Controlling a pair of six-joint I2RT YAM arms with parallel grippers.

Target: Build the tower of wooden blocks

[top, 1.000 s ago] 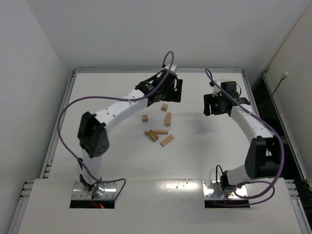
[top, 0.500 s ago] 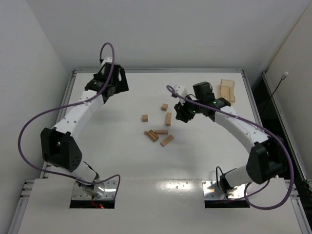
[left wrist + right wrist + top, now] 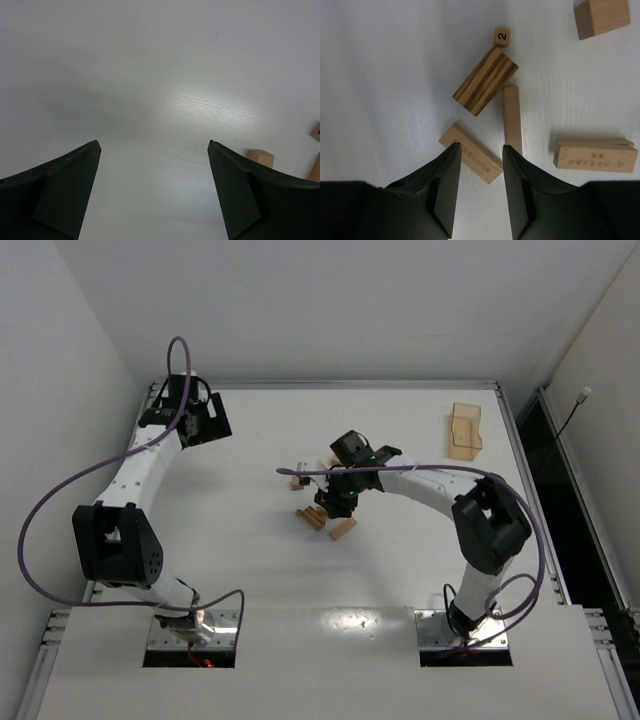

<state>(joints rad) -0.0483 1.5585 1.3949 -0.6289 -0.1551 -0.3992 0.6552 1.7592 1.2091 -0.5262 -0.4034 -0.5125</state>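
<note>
Several wood blocks (image 3: 343, 529) lie loose and unstacked at the centre of the table (image 3: 230, 540), so I hover the right gripper (image 3: 479, 165), narrow and empty, over them, with the left gripper (image 3: 154, 145) wide at ten o'clock, out of the way.

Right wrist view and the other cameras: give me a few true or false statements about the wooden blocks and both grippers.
1. The left gripper holds a block. False: its jaws stand wide apart over bare white table.
2. The small wooden cube marked 2 lies by a corner of the dark-striped wooden block. True.
3. A tall tower stands. False: the light-tan wooden blocks lie scattered.
4. The right gripper is above those blocks. True.
</note>
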